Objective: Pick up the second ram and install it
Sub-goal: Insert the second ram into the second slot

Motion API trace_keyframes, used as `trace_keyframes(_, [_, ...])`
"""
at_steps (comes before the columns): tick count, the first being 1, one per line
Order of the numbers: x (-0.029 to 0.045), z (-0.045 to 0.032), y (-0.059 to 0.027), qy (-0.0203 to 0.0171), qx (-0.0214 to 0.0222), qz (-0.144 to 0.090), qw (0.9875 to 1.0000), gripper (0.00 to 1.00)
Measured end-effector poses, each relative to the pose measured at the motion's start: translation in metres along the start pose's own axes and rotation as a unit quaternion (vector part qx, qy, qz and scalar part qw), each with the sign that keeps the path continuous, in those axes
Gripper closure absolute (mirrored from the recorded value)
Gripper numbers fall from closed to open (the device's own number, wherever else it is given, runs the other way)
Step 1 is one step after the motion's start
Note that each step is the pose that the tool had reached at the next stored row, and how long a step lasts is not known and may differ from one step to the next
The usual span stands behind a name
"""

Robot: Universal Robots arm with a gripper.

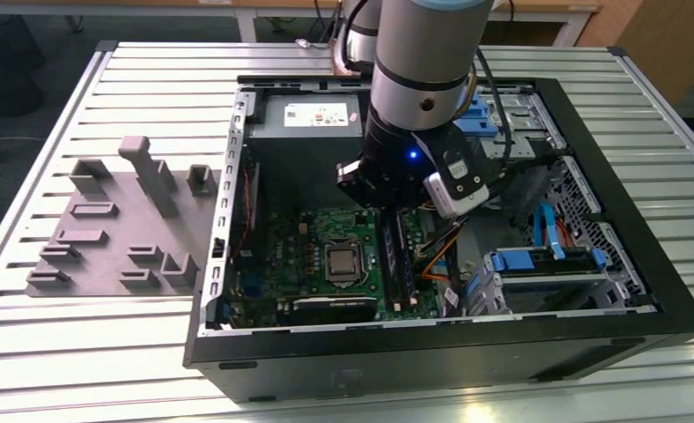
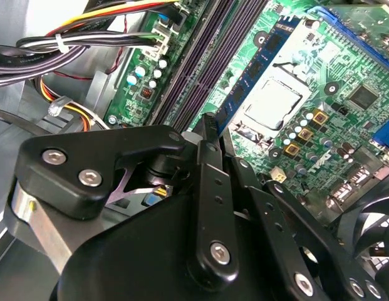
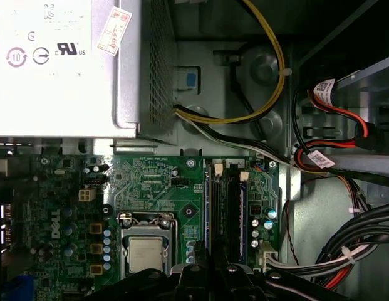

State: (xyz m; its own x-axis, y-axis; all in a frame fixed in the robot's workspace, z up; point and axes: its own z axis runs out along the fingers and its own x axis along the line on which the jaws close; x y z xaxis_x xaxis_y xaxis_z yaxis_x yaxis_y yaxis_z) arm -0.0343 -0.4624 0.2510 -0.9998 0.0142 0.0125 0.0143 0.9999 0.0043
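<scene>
One hand (image 2: 208,128) low over the memory slots (image 2: 197,59), second ram (image 2: 260,66) apparently in its grip.

One stick stands out in the second wrist view: a blue-green board with a row of dark chips, on edge between the black slots and the CPU socket (image 2: 274,103), which you can take, as a judgement, for the second ram. It is held between the hand's fingertips, slightly to the socket side, its long axis parallel to the slots. In the exterior view that row runs from the counter's (image 1: 147,79) far edge toward its near edge, inside the open case (image 1: 629,291). The hand is almost shut, most likely clamped on the stick.
</scene>
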Motion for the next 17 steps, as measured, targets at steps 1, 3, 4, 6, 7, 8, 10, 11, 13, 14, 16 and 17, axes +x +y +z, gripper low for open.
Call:
trace_keyframes(1, [0.0,0.0001,0.0,0.0,-0.0001,0.0,1.0,0.86])
trace_keyframes(3, [0.0,0.0001,0.0,0.0,-0.0002,0.0,1.0,0.86])
trace_keyframes(4, [0.0,0.0001,0.0,0.0,-0.0001,0.0,1.0,0.86])
trace_keyframes(6, [0.0,0.0002,0.0,0.0,-0.0002,0.0,1.0,0.86])
trace_keyframes(7, [0.0,0.0003,0.0,0.0,-0.0002,0.0,1.0,0.86])
trace_keyframes(8, [0.0,0.0006,0.0,-0.0001,-0.0003,0.0,1.0,0.86])
trace_keyframes(10, [-0.0002,0.0019,0.0001,-0.0001,-0.0013,0.0,1.0,0.86])
trace_keyframes(11, [-0.0003,0.0032,0.0001,-0.0001,-0.0021,0.0,1.0,0.86])
trace_keyframes(13, [-0.0004,0.0065,0.0,0.0,-0.0026,0.0,1.0,0.86])
trace_keyframes(14, [-0.0004,0.0083,0.0,0.0,-0.0026,0.0,1.0,0.86])
trace_keyframes(16, [-0.0006,0.0106,-0.0009,0.0001,-0.0026,0.0,1.0,0.86])
trace_keyframes(17, [-0.0009,0.0114,-0.0019,0.0003,-0.0032,0.0,1.0,0.86])
